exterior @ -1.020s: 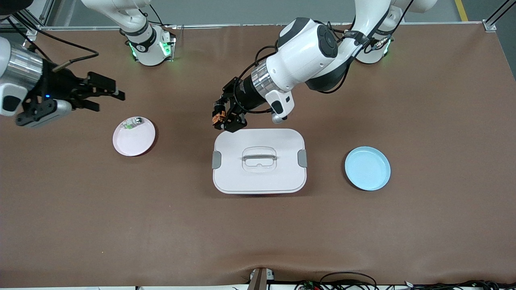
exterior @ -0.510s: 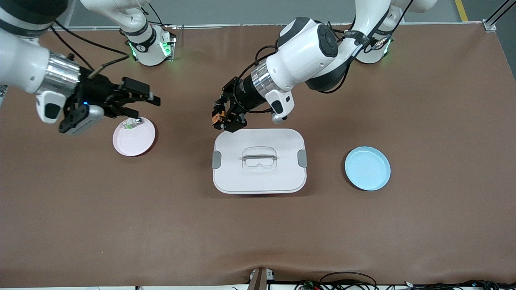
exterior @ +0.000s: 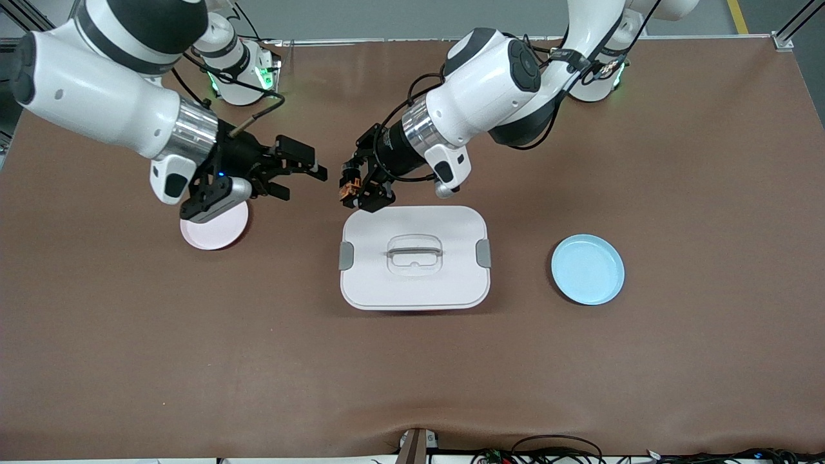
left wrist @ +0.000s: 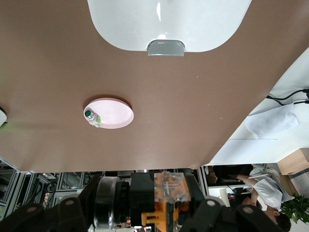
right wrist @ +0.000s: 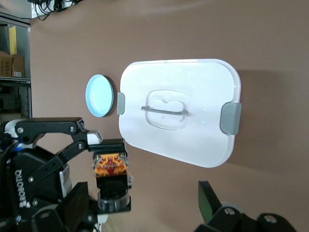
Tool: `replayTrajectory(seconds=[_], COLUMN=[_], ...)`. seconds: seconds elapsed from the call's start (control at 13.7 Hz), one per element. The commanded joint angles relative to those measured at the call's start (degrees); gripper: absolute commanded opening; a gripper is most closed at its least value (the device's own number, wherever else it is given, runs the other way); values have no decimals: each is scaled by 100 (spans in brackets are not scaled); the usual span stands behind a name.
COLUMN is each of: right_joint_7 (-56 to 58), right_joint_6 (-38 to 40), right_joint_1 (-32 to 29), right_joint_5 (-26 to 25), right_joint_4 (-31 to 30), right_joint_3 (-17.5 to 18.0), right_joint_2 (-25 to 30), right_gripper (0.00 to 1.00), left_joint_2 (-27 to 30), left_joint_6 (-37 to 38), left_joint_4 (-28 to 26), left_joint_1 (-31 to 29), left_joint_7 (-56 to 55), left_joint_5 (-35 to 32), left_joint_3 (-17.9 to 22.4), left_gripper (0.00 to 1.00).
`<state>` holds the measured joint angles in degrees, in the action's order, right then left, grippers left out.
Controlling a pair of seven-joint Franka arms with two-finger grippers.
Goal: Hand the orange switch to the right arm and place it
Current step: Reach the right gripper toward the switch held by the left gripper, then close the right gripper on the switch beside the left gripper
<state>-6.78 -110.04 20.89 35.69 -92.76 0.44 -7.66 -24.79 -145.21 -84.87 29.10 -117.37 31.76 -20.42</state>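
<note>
Front view: the left arm is reaching from its base at the top of the view down toward the middle of the tabletop (exterior: 677,161), its forearm sloping low and its wrist angled toward the right arm's end. The left pincer (exterior: 353,187) is hanging just over the edge of the white lidded box (exterior: 414,256) that is farther from the front camera, at the corner toward the right arm's end. It is clamping the orange switch (exterior: 349,188), which is pointing toward the other pincer.

The right arm is stretching in from its end of the tabletop, forearm nearly level, silver wrist ring showing. The right pincer (exterior: 303,177) is standing wide, its fingers spread with bare tabletop under them, near the switch but not touching it. Its wrist is covering part of the pink plate (exterior: 216,233).

Left wrist view: the switch (left wrist: 166,203) is sitting between the pincer's fingers, orange body under a clear cap. The pink plate (left wrist: 116,113) is carrying a small white piece with a green mark (left wrist: 91,116) at its rim. The box (left wrist: 169,21) is showing one grey latch.

Right wrist view: the left pincer (right wrist: 108,166) is gripping the switch (right wrist: 110,166), orange face turned to this camera, beside the box (right wrist: 178,111). The blue plate (right wrist: 100,95) is lying near the box's other end. Both fingers (right wrist: 207,200) of the right pincer are visible.
</note>
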Motion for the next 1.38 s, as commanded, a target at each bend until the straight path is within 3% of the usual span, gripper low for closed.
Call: replayTrajectory(seconds=[0.0, 0.36, 1.31], right_joint_7=[-78, -131, -280], right_joint_6=[-411, -808, -826], right_joint_1=[186, 389, 521], right_joint_5=[157, 561, 579], right_joint_4=[-224, -383, -488], right_joint_3=[-53, -53, -53], right_joint_2=[11, -95, -104], right_gripper=[100, 100, 100], left_joint_2=[0, 0, 35], left_joint_6=[-52, -52, -43], left_joint_4=[32, -3, -55], left_joint_1=[35, 35, 35], left_joint_7=[-224, -216, -216], left_joint_5=[-187, -187, -196], left_joint_3=[20, 29, 29], left_gripper=[14, 14, 14])
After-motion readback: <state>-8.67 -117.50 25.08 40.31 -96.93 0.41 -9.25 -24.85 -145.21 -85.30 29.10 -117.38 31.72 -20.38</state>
